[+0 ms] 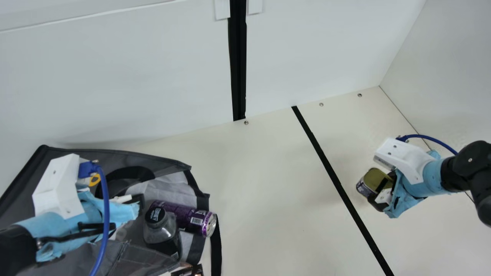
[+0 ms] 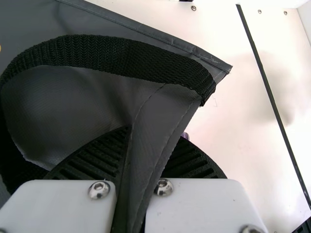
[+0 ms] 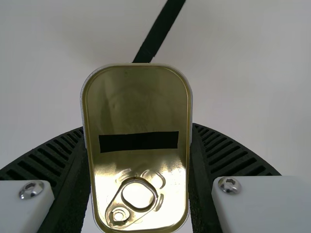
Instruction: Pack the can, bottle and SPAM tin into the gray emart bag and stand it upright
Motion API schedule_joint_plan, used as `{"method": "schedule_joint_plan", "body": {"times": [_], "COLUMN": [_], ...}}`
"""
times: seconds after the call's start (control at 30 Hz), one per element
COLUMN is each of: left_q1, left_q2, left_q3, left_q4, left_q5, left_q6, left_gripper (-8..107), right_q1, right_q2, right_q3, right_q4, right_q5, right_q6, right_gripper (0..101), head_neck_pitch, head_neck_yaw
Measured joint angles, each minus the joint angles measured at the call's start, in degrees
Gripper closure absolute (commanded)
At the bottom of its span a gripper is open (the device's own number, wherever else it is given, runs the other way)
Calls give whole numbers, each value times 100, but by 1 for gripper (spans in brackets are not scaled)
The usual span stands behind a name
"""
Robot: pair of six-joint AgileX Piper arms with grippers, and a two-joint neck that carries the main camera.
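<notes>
At the main view's left, my left gripper is over the gray bag, which lies on its side. In the left wrist view my left gripper is shut on a fold of the bag, beside a black strap. The purple can lies at the bag's mouth, its end poking out. Beside it, the dark bottle rests with its black cap up. Away to the right, my right gripper grips the SPAM tin. Seen from the right wrist, the gripper holds the tin by its sides.
A black line crosses the cream table between bag and tin. White walls stand behind and at the right. A strap hangs by the bag's mouth, near a small dark object.
</notes>
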Motion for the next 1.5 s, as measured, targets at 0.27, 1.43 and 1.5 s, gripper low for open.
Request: {"method": "schedule_joint_plan", "body": {"times": [0.27,1.43,1.5], "left_q1": [0,0,0], "left_q2": [0,0,0], "left_q3": [0,0,0], "left_q4": [0,0,0], "left_q5": [0,0,0], "left_q6": [0,0,0], "left_gripper": [107,107,107], "right_q1": [349,2412,2559], "right_q2": [-120,-810,-857], "right_q3": [-46,182,202], "right_q4": [60,64,37], "right_q5": [174,736,771], "right_q6": [-127,164,205], "right_gripper": [101,101,101], "head_neck_pitch": [0,0,0], "head_neck_yaw": [-9,-9,-9]}}
